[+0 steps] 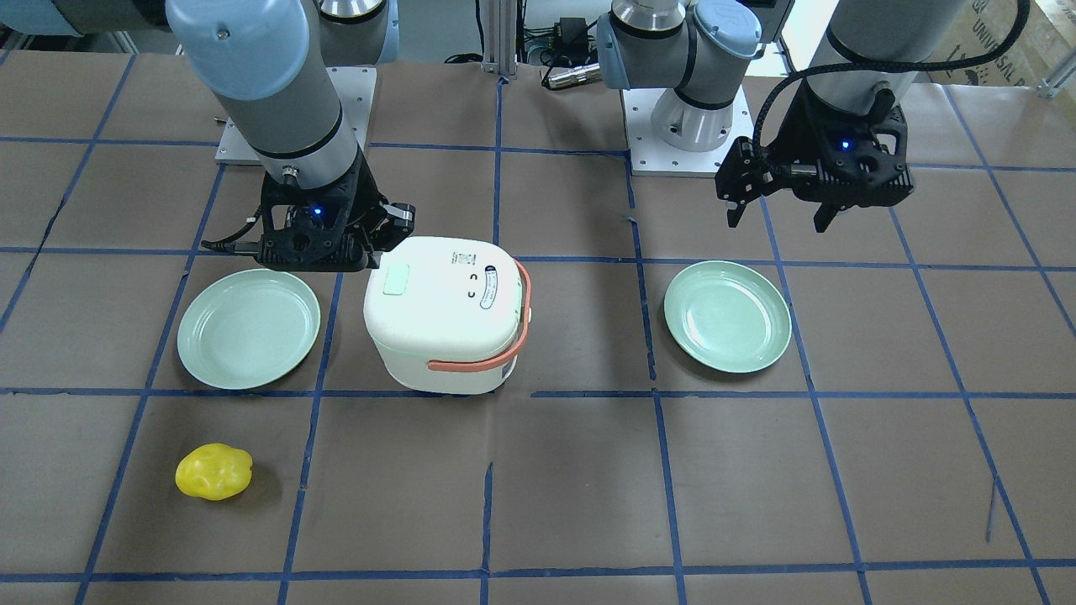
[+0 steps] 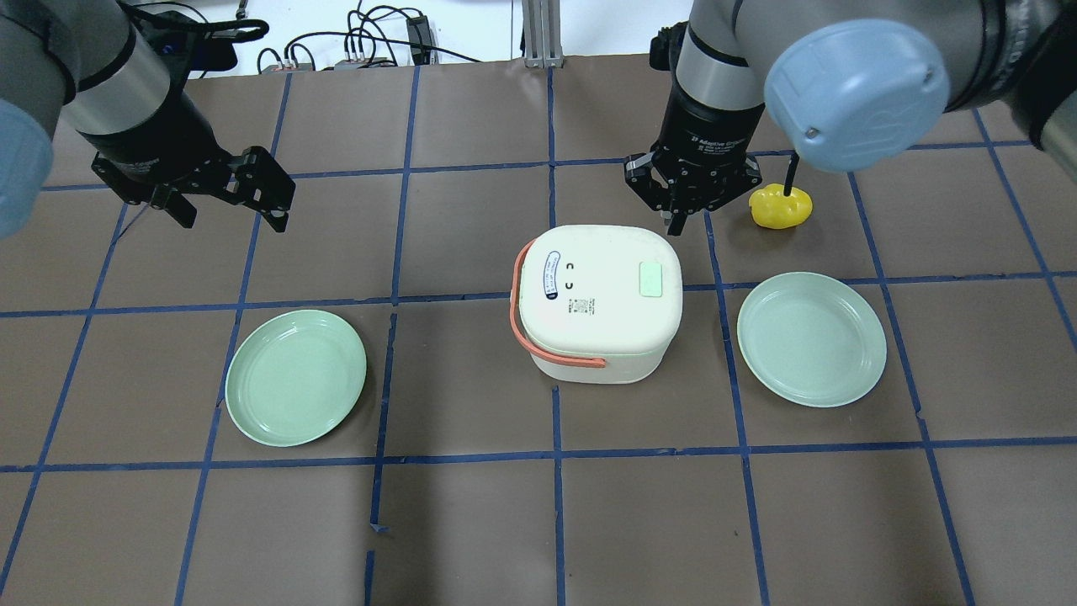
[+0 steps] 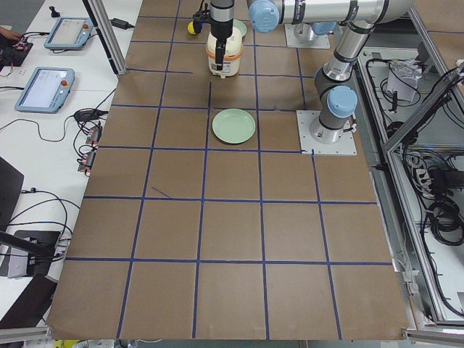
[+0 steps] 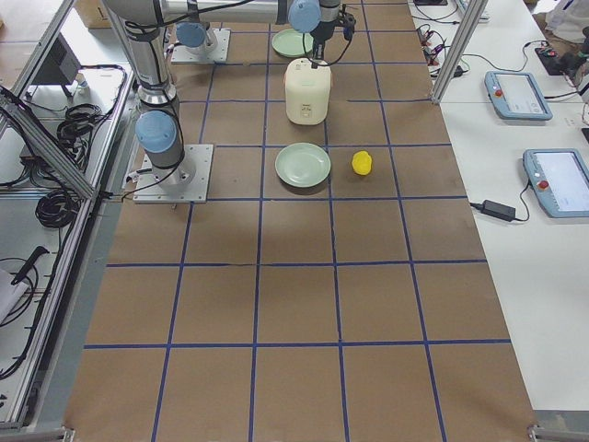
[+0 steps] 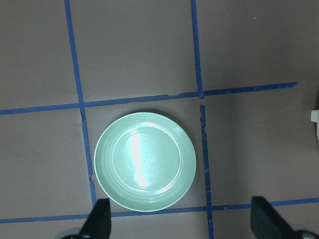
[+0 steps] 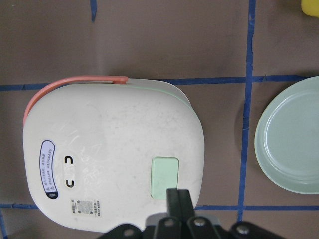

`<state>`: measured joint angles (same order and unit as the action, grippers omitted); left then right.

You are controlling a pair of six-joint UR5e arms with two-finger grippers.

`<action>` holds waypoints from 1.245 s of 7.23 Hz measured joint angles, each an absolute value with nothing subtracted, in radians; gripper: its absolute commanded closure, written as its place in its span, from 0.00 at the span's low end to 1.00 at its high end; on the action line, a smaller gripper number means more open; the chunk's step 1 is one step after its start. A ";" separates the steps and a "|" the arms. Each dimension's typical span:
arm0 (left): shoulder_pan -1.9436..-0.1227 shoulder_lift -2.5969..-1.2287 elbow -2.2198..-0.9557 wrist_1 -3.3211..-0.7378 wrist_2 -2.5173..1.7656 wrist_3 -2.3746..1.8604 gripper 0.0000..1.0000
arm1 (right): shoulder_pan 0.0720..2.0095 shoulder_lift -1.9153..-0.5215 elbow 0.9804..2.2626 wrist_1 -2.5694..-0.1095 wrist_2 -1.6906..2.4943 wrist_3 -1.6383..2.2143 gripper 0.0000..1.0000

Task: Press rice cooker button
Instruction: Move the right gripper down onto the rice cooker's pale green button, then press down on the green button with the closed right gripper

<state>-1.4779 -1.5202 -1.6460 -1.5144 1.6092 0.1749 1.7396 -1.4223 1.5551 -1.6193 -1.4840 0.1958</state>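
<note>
The right gripper (image 6: pixel 178 193), fingers pinched together into one blunt tip, is hanging close over the pale green button (image 6: pixel 165 178) on the rice cooker (image 6: pixel 109 159) in the middle of the table (image 2: pixel 471 522), apparently lining up a poke, while the left gripper (image 5: pixel 179 214), jaws apart, is idling out of the way above a plate (image 5: pixel 144 162).

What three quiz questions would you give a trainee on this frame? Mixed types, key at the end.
1. Which pincer is nearer the rice cooker: A left, B right?
2. True or false: the left pincer is shut.
3. Fill in: the lid button on the cooker is ____ in colour.

Key: 1 B, the right pincer, fingers together by the button. 2 False, its fingers stand wide apart above a plate. 3 Green.
</note>
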 measured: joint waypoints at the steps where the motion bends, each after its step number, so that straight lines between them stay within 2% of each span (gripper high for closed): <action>1: -1.478 -1.520 -1.646 -1.515 1.609 0.175 0.00 | 1.744 -1.422 1.569 -1.625 -1.484 0.211 0.92; 5: -1.479 -1.520 -1.646 -1.514 1.609 0.175 0.00 | 1.764 -1.423 1.668 -1.728 -1.483 0.245 0.92; 9: -1.479 -1.520 -1.646 -1.514 1.609 0.175 0.00 | 1.777 -1.410 1.671 -1.745 -1.507 0.239 0.92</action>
<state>-1.4787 -1.5201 -1.6459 -1.5140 1.6092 0.1749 1.7772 -1.4104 1.6715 -1.7449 -1.5071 0.2387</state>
